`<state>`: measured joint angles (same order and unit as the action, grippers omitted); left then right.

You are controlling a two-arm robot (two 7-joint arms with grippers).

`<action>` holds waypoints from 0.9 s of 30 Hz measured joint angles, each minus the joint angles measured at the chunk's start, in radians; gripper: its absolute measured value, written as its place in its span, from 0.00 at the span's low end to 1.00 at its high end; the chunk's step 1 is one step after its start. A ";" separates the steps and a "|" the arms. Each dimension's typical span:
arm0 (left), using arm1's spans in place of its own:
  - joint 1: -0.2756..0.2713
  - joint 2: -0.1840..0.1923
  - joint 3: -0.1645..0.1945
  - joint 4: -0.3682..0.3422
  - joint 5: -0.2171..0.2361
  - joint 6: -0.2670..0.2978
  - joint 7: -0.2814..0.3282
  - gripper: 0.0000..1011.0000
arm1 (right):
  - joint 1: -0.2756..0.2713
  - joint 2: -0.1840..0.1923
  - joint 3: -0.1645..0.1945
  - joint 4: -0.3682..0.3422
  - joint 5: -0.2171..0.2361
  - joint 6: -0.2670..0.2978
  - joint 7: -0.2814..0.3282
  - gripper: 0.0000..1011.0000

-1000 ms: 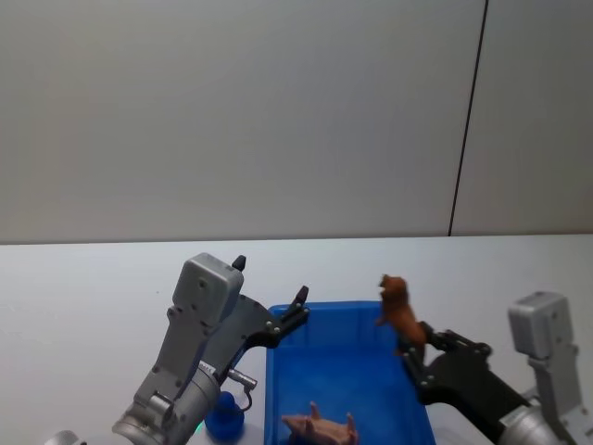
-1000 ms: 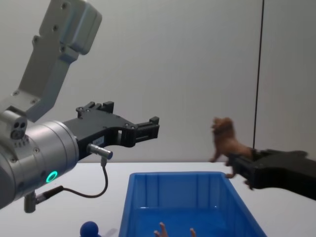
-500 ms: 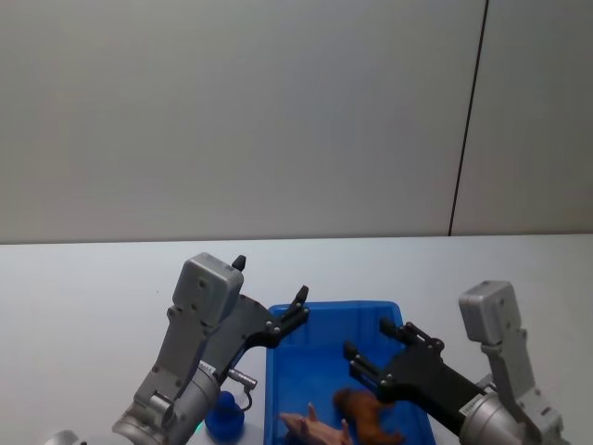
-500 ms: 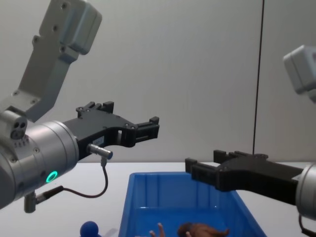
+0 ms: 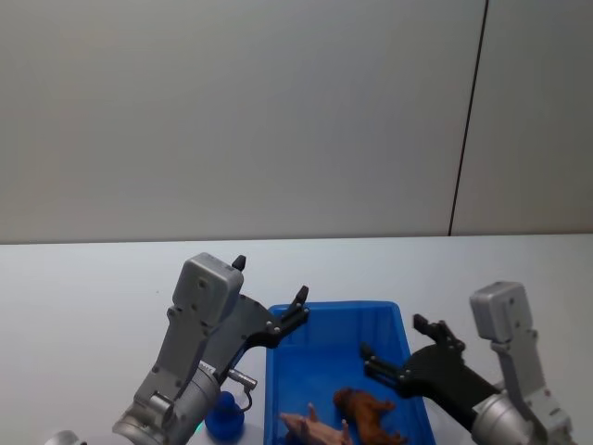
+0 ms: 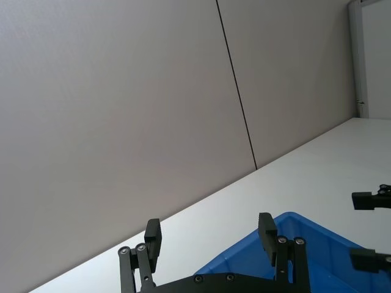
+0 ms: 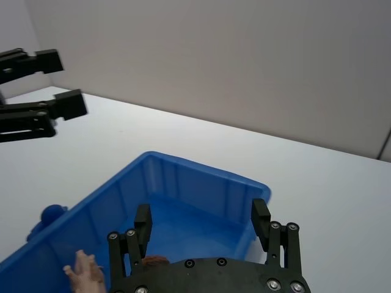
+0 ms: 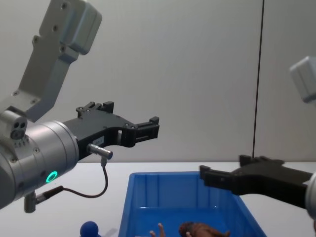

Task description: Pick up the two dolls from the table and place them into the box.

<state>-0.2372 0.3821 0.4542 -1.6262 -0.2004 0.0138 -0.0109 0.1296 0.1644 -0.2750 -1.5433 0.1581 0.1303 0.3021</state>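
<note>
Brown doll [image 5: 369, 411] in box [image 5: 334, 307] beside pink toy [image 5: 315, 428], blue doll [image 5: 225, 417] outside, left pincer [image 6: 209, 237] apart, right pincer [image 7: 201, 215] apart

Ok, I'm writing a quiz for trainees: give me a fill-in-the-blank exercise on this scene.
The brown doll lies inside the blue ____.
The dark blue doll stands on the white ____.
The right gripper has its fingers ____.
The left gripper holds ____.
Missing: box, table, open, nothing.

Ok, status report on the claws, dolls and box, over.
Right claw open, empty, above box. Left claw open, raised by its far-left corner. Brown doll in box beside pink toy; blue doll on table outside left wall.
</note>
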 joint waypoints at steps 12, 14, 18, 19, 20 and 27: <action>0.000 0.000 0.000 0.000 0.000 0.000 0.000 0.99 | -0.058 0.033 0.025 -0.052 0.004 -0.001 -0.133 0.99; 0.000 0.000 0.000 0.000 0.000 0.000 0.000 0.99 | -0.064 0.037 0.027 -0.057 0.005 -0.002 -0.144 0.99; 0.000 0.000 0.000 0.000 0.000 0.000 0.000 0.99 | -0.078 0.045 0.033 -0.069 0.008 -0.004 -0.170 0.99; 0.000 0.000 0.000 0.000 0.000 0.000 0.000 0.99 | -0.079 0.046 0.033 -0.070 0.008 -0.005 -0.174 0.99; 0.000 0.000 0.000 0.000 0.000 0.000 0.000 0.99 | -0.081 0.047 0.034 -0.072 0.009 -0.005 -0.177 0.99; 0.008 0.009 -0.005 -0.012 -0.005 0.021 0.000 0.99 | -0.094 0.054 0.039 -0.084 0.012 -0.007 -0.201 0.99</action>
<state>-0.2291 0.3910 0.4490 -1.6385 -0.2059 0.0353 -0.0113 0.0357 0.2187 -0.2356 -1.6269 0.1699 0.1229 0.1015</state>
